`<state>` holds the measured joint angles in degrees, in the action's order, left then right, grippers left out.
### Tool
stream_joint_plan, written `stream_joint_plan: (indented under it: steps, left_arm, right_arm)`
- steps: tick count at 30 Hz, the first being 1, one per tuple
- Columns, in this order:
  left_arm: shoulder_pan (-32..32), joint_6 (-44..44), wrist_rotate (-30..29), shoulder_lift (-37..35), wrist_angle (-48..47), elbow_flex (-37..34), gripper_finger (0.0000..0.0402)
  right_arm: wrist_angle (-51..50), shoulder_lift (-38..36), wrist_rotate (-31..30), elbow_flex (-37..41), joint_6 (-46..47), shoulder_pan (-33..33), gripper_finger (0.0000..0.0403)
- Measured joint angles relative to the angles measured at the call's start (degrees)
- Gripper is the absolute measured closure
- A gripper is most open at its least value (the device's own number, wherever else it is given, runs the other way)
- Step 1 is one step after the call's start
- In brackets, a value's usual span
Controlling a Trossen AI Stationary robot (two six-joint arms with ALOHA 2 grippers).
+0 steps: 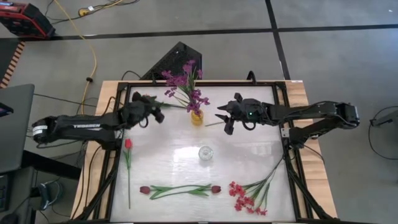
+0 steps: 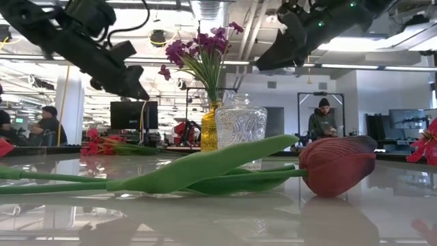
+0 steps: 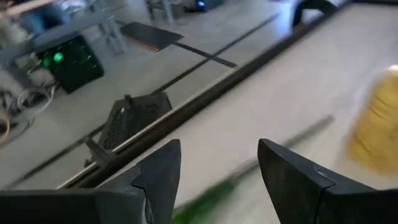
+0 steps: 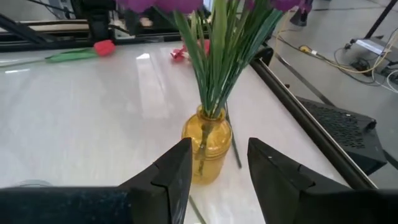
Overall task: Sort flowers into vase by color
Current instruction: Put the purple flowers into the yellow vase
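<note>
A yellow vase near the table's far edge holds purple sprigs. Nearer stands a clear glass vase. My left gripper hovers open just left of the yellow vase, over a green stalk lying on the table. My right gripper is open just right of that vase, level with it. A red tulip lies at the left. Two maroon tulips and a red-pink sprig lie along the near edge.
The dark frame rail borders the table on each side. A loose stalk lies by the yellow vase's foot. In the low view a maroon tulip and its leaf fill the foreground. People sit in the room behind.
</note>
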<state>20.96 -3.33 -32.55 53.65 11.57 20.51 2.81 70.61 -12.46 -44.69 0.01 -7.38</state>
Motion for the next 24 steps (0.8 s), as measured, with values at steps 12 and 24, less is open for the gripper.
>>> stream_joint_plan:
  steps: [12, 24]
  left_arm:
    - [19.14, -6.30, 3.94, 4.56, 17.33, 2.52, 0.0277]
    - [27.43, -14.54, 38.60, 17.19, 15.54, 13.68, 0.0401]
  right_arm:
    - [0.00, -0.17, -0.03, 0.00, 0.04, 2.19, 0.0223]
    - [1.21, -0.15, -0.03, 0.00, 0.19, 2.40, 0.0223]
